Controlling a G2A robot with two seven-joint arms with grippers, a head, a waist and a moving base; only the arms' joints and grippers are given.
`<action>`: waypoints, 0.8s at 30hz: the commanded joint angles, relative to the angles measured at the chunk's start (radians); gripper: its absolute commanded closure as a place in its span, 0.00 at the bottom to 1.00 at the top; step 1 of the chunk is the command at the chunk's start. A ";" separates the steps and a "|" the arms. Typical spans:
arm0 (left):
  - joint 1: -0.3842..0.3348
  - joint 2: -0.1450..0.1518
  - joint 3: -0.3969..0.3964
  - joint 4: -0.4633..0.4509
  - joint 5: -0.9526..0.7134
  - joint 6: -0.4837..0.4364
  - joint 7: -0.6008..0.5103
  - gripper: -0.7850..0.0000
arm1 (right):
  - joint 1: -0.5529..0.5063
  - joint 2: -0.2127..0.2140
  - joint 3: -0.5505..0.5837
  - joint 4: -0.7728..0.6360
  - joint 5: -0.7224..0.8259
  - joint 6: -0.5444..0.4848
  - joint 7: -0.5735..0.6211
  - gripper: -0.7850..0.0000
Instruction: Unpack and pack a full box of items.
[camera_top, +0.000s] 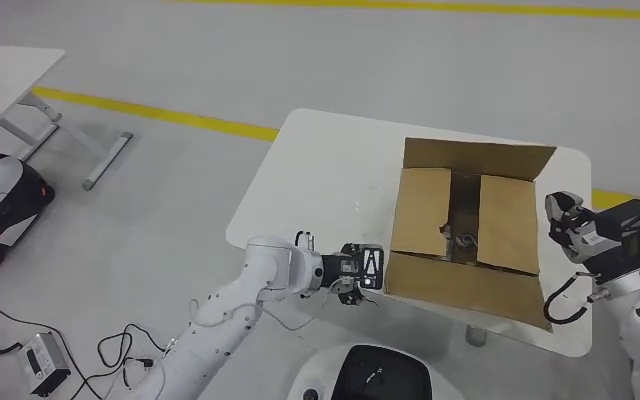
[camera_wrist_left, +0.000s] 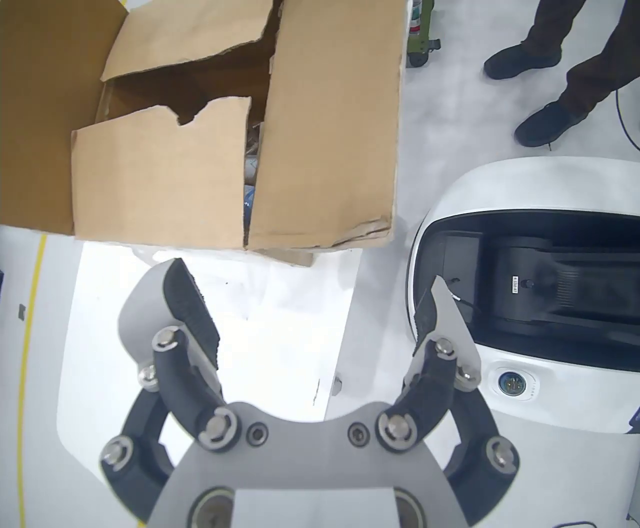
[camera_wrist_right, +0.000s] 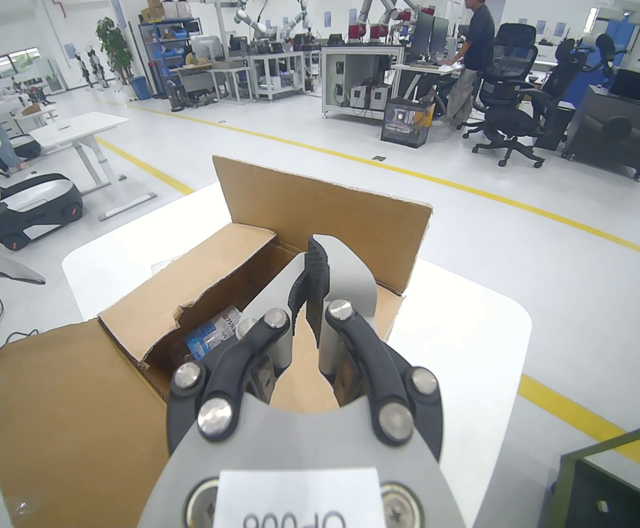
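On the flat white counter (camera_top: 320, 170), near its right end: a big brown cardboard box (camera_top: 508, 225). Far flap standing up, near flap folded out and down. Two inner flaps lying almost flat over the top, with a gap between them. Nearer the left arm: the ragged inner flap (camera_wrist_left: 160, 170), with a bite torn out of its edge.

Down in the gap: a small bottle with a blue and white label (camera_wrist_right: 212, 332). More things around it, too dark to tell.

Wide apart and holding nothing: the left jaws, just beside the box's near corner, at the counter's front edge. Pressed together and holding nothing: the right jaws, up beside the box's right side.

Probably thin and bendy, those flaps. Easy to fold, and easy to rip more at the torn spot. Best to pinch a flap at its free edge, away from the bite, and lift it back slowly.

Likely heavy, a box this full, so no dragging it by a flap.

Probably light, smooth and round, that bottle, so likely to slip or roll. Best to squeeze it across the middle of its body, not at the cap, and only after folding the flaps back.
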 joint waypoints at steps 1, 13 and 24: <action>-0.018 -0.003 0.040 0.025 0.049 0.019 0.036 0.00 | -0.005 0.001 0.006 -0.002 0.001 0.003 -0.001 1.00; -0.102 -0.013 0.142 0.128 0.129 0.094 0.171 0.72 | -0.033 0.004 0.031 -0.015 0.005 0.004 -0.008 1.00; -0.118 -0.015 0.126 0.126 -0.030 0.110 0.170 1.00 | -0.042 0.006 0.047 -0.029 0.007 0.019 -0.012 1.00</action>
